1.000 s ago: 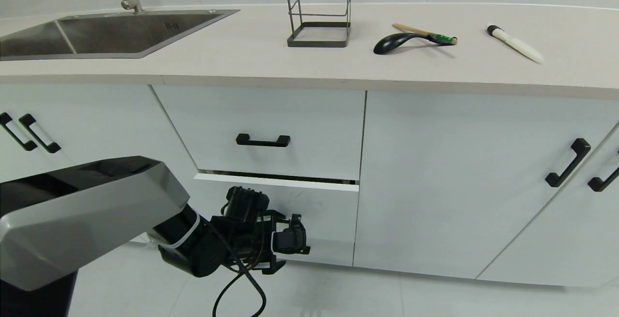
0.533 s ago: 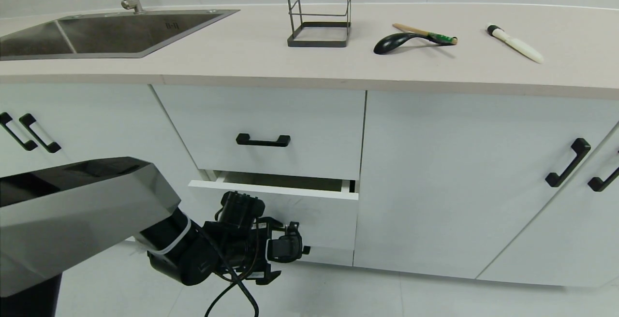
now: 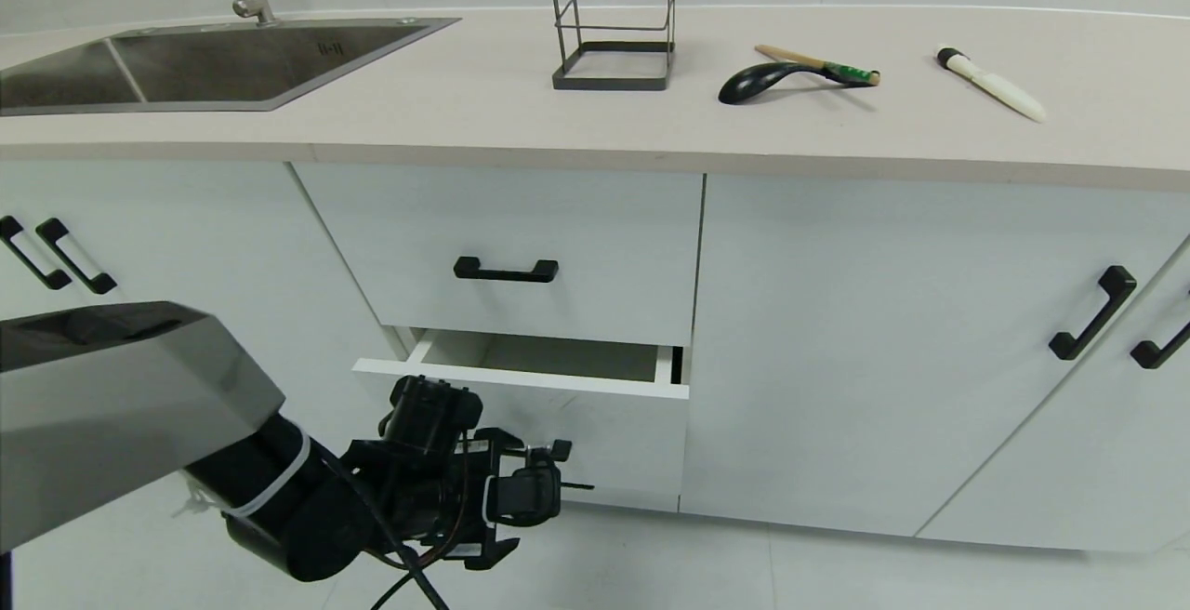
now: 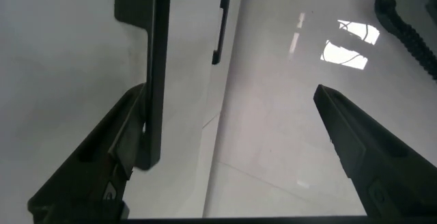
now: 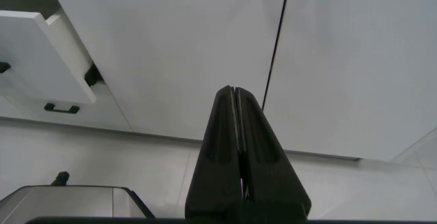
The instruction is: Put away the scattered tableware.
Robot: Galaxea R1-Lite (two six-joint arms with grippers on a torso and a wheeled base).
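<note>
Head view shows a black plastic spoon point(image 3: 758, 82), a green-banded wooden stick point(image 3: 818, 64) and a white black-tipped knife point(image 3: 990, 84) lying toward the pale countertop's point(image 3: 465, 117) right end. The left gripper point(image 4: 231, 98), fingers spread, rests one finger against the black bar handle point(image 4: 151, 67) of the partly open white lower drawer point(image 3: 521, 377). The right gripper's point(image 5: 234, 94) fingers are pressed together.

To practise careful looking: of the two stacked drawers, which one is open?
The lower drawer, jutting forward with its inside showing; the upper drawer sits flush and shut.
</note>
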